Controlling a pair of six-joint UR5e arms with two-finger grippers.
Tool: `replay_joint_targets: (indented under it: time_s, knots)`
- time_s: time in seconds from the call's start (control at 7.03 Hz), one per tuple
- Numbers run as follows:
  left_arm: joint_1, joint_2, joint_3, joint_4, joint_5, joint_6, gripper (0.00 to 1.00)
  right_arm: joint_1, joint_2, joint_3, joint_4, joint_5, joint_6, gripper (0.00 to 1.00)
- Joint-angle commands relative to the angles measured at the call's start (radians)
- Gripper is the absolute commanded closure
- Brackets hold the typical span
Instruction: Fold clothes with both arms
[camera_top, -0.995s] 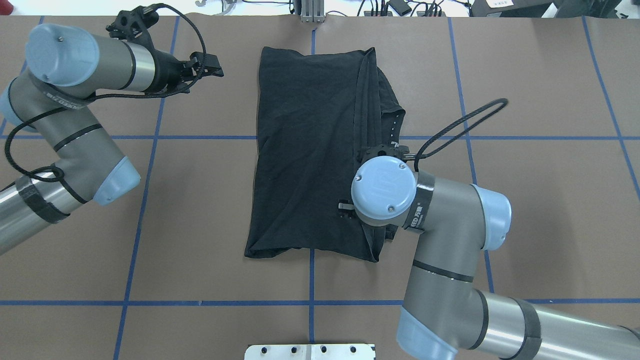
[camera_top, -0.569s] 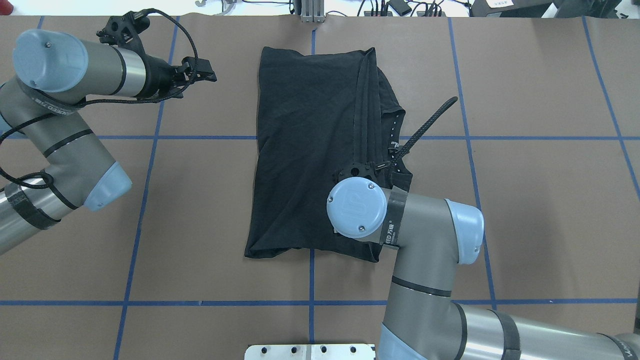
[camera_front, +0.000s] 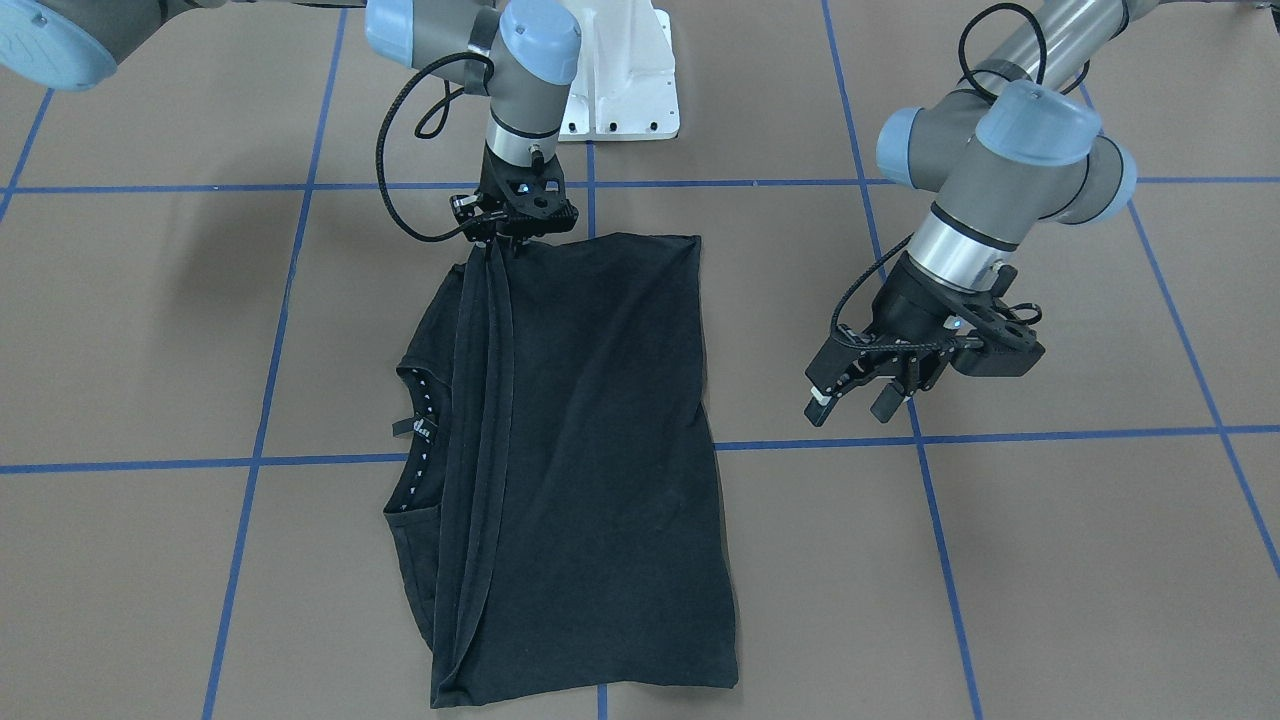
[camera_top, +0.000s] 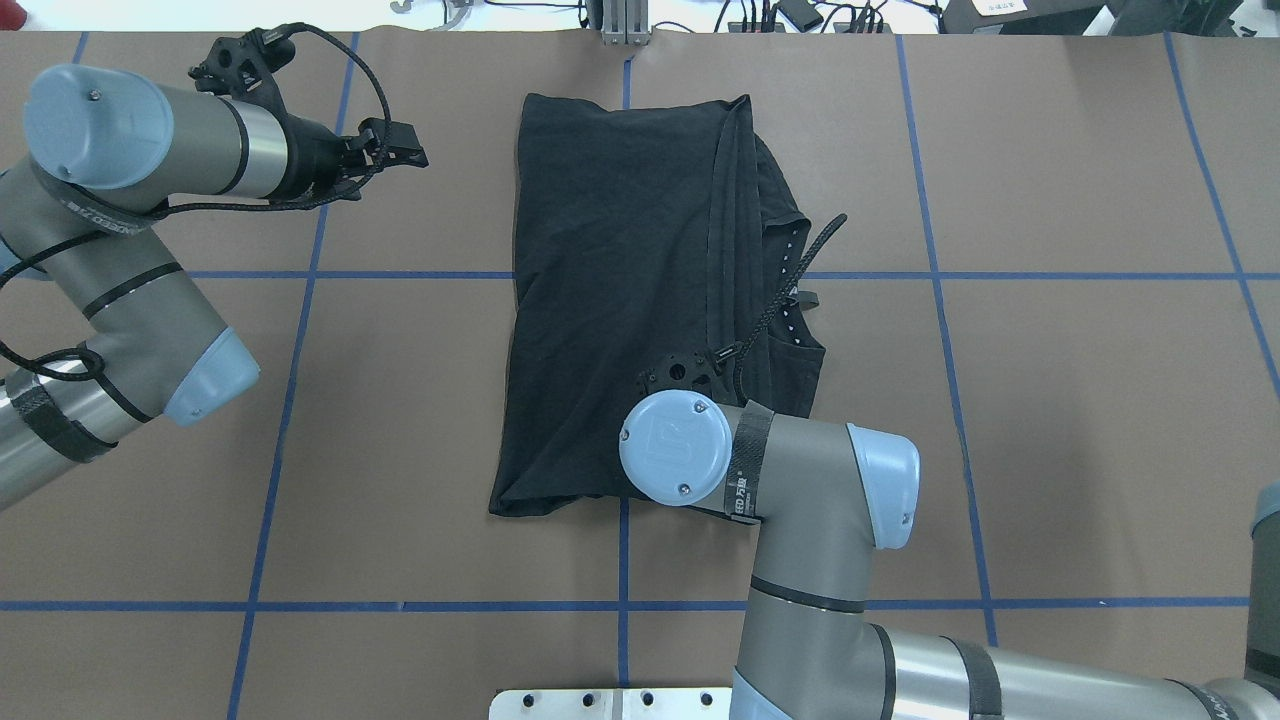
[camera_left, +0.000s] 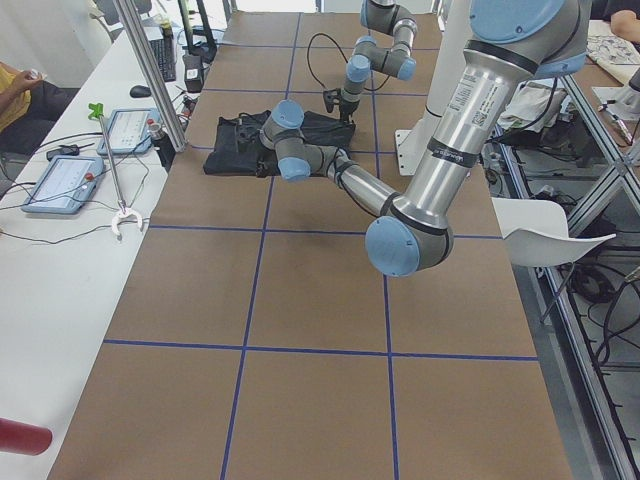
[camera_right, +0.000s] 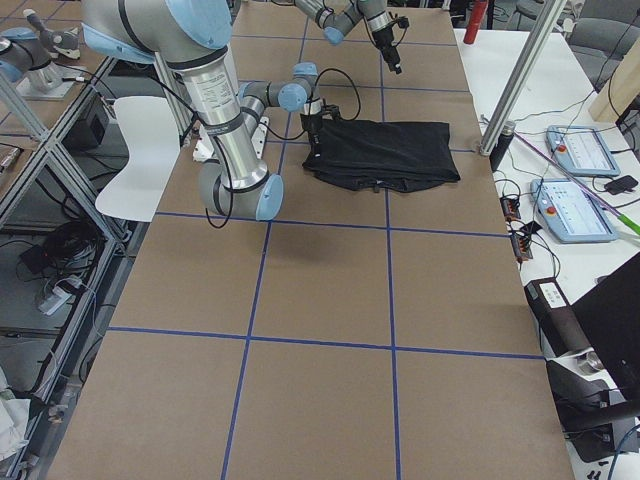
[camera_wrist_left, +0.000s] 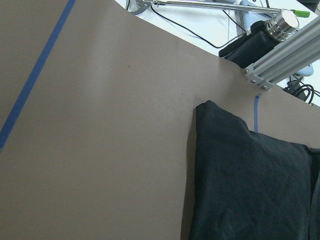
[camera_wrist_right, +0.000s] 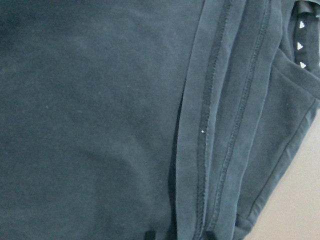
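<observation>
The black T-shirt (camera_front: 600, 450) lies folded lengthwise in the middle of the table (camera_top: 1050, 400). Its stacked hems and white-dotted neck tape (camera_front: 420, 415) are on my right side, and the logo is hidden. My right gripper (camera_front: 508, 242) points straight down at the shirt's near edge, over the hem stack. In the right wrist view its fingertips (camera_wrist_right: 148, 235) stand apart with the hems (camera_wrist_right: 210, 125) between them, and it is closing. In the overhead view the wrist hides it. My left gripper (camera_front: 850, 403) is open and empty above bare table, left of the shirt (camera_top: 610, 280).
The white base plate (camera_front: 620, 90) is at the robot's edge. An aluminium post (camera_top: 625, 25) stands at the far edge behind the shirt, with a metal bottle (camera_wrist_left: 282, 22) beside it. Blue tape lines (camera_top: 400, 274) grid the brown table.
My right arm has moved towards the robot along the hem stack, to the shirt's near edge. My left gripper has drawn back slightly to the left. The shirt has not moved.
</observation>
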Motion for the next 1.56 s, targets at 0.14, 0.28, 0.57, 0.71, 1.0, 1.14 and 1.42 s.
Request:
replay_joint_targets:
  time_s: [0.14,0.28,0.57,0.71,1.0,1.14,1.42]
  knots:
    - [0.001,-0.001,0.002,-0.002,0.001,0.0,0.01,0.001,-0.001,-0.002,0.003,0.0,-0.003,1.0]
    - [0.001,-0.001,0.0,0.0,0.001,0.0,0.01,0.012,-0.001,0.0,0.003,0.008,-0.032,1.0]
    - [0.001,-0.001,0.002,0.0,0.002,-0.003,0.01,0.053,-0.029,0.084,-0.02,0.044,-0.064,1.0]
    - [0.001,-0.001,-0.001,0.0,0.002,-0.005,0.01,0.052,-0.126,0.194,-0.077,0.038,-0.046,1.0]
    - [0.003,-0.004,-0.001,0.0,0.002,-0.005,0.01,-0.049,-0.328,0.247,0.124,0.047,0.376,1.0]
    - [0.003,-0.002,-0.001,0.0,0.004,-0.017,0.01,-0.048,-0.339,0.258,0.134,0.052,0.376,1.0]
    - [0.003,-0.002,-0.001,0.0,0.004,-0.018,0.01,0.013,-0.339,0.268,0.141,0.111,0.359,0.62]
